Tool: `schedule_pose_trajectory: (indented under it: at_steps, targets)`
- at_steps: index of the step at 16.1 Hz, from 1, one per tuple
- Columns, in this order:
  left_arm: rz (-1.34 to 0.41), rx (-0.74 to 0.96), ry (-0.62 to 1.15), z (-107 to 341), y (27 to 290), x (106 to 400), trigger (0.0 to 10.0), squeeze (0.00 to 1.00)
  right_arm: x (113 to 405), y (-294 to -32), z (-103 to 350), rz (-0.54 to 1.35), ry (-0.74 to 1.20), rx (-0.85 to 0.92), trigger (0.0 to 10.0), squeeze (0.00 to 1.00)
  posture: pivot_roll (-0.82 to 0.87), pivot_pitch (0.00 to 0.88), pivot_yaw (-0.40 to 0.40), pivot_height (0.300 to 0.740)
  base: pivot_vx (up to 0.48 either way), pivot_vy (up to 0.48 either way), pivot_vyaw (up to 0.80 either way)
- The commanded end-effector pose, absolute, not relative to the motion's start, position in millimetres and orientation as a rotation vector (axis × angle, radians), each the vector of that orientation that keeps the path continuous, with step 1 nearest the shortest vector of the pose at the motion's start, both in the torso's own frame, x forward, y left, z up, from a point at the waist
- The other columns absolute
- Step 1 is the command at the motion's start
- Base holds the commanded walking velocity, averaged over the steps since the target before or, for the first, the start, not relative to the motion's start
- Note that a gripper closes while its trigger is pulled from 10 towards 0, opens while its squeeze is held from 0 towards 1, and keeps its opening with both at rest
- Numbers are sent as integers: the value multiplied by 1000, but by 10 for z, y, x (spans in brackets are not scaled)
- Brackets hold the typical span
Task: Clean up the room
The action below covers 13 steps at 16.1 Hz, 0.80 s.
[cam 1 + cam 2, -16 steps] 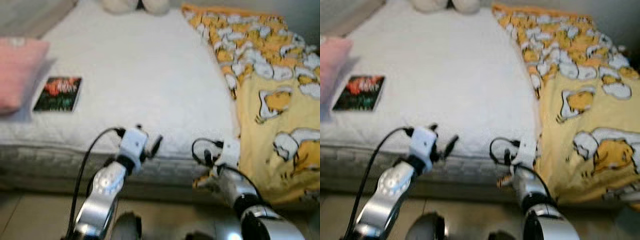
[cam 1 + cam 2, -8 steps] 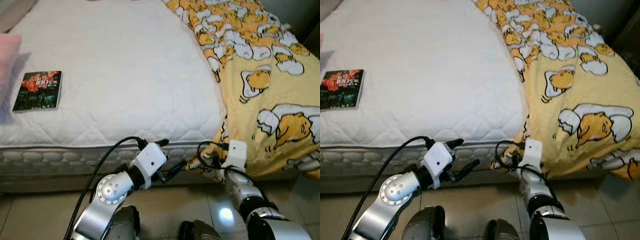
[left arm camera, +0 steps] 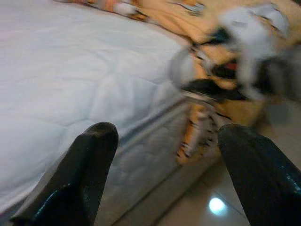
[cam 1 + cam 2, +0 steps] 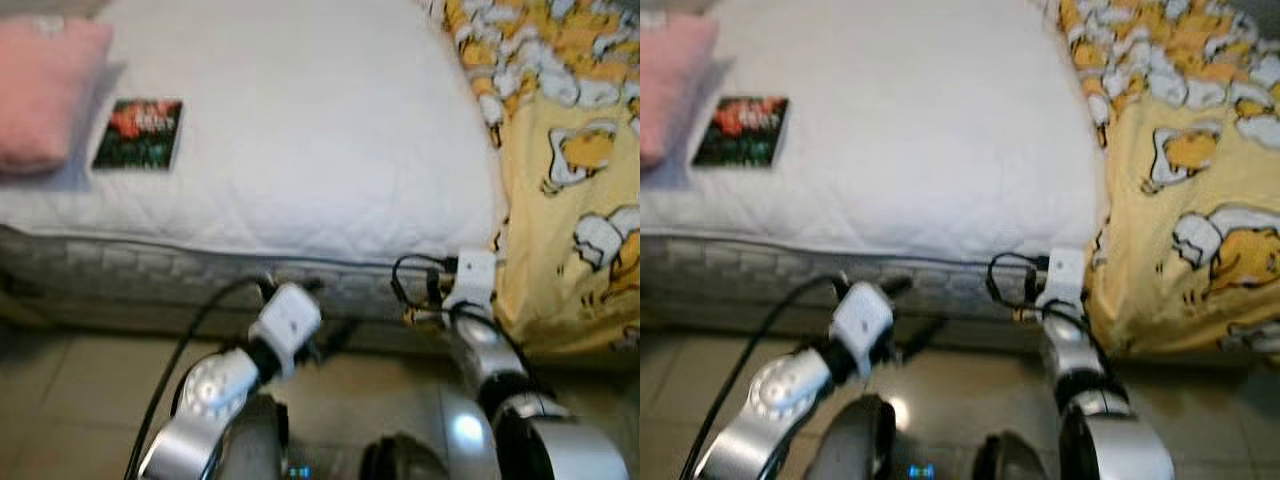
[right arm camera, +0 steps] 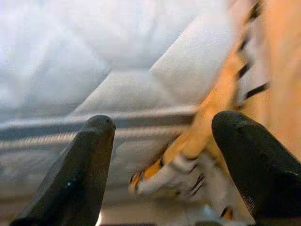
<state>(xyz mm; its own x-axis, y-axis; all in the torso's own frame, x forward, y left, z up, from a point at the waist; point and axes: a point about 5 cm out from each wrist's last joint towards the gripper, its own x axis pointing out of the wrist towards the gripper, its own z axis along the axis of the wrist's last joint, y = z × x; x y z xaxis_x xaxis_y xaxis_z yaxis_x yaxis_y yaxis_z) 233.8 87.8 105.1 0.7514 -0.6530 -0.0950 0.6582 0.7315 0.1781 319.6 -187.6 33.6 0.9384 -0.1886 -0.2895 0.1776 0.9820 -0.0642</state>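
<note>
Since half a second ago your camera swung left — the pink pillow (image 4: 45, 95) is back in view. Your book (image 4: 139, 133) lies flat on the white mattress (image 4: 300, 130), beside that pillow. The yellow blanket (image 4: 575, 190) drapes the right edge. Both grippers — left gripper (image 3: 162, 155), right gripper (image 5: 160, 155) — hang low, seemingly fingers apart, empty.

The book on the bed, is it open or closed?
Closed. The book lies flat on the white mattress, front cover up, beside the pink pillow.

Dark book (image 4: 138, 133) flat on white mattress (image 4: 300, 120), beside pink pillow (image 4: 45, 92).
</note>
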Motion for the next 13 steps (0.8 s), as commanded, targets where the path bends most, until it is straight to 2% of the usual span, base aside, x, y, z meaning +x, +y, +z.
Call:
schedule_pose_trajectory:
  at_steps: [1, 2, 3, 5, 6, 9, 10, 12, 13]
  targets:
    - [-685, 181, 33, 1070, 886, 2380, 10000, 0, 3175, -1935, 415, -201, 206, -81, 10000, 0, 224, 159, -74, 699, 0, 0, 0]
    - [-598, 98, 8, 1193, 940, 2494, 10000, 0, 3013, -1835, 747, -184, -97, -196, 10000, 0, 195, 119, -83, 699, 0, 0, 0]
    - [-490, 3, -1, 1259, 1007, 2589, 10000, 0, 2824, -1803, 869, -209, -184, -207, 10000, 0, 174, 103, -81, 699, 0, 0, 0]
    - [-334, -71, 3, 1273, 1125, 2724, 10000, 0, 2530, -1909, 799, -299, -154, -183, 10000, 0, 148, 73, -78, 699, 0, 0, 0]
    - [-312, -62, -2, 1274, 1143, 2753, 10000, 0, 2459, -1940, 775, -317, -144, -185, 10000, 0, 137, 60, -75, 699, 0, 0, 0]
    - [-337, 172, -47, 1272, 1135, 2795, 10000, 0, 2194, -1973, 816, -323, -144, -146, 10000, 0, 105, 19, -65, 699, 0, 0, 0]
    - [-351, 213, -72, 1296, 1097, 2813, 10000, 0, 2184, -1922, 845, -287, -137, -80, 10000, 0, 96, 6, -66, 699, 0, 0, 0]
    - [-366, 176, -92, 1337, 1023, 2832, 10000, 0, 2255, -1874, 888, -263, -139, -61, 10000, 0, 96, 2, -71, 699, 0, 0, 0]
    - [-378, 145, -110, 1365, 982, 2841, 10000, 0, 2316, -1851, 917, -249, -143, -62, 10000, 0, 95, 0, -73, 699, 409, -244, 0]
